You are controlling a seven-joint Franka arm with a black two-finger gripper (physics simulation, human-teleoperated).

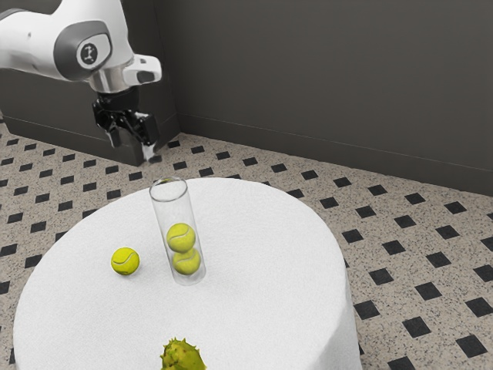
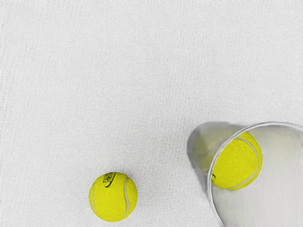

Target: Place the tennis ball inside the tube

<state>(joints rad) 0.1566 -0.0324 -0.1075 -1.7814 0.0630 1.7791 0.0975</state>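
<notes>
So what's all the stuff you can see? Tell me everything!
Table: one, white, standing on the floor
Tube: one, clear, upright on the table
Stacked balls: two, yellow, inside the tube
Loose ball: one, yellow, on the table beside the tube
Spiky thing: one, yellow-green, exterior view's lower edge
Floor: one, beige with black squares
Walls: dark grey, behind the table, count unclear
My arm: one, white and grey, upper left
My gripper: one, black, open, on the arm
</notes>
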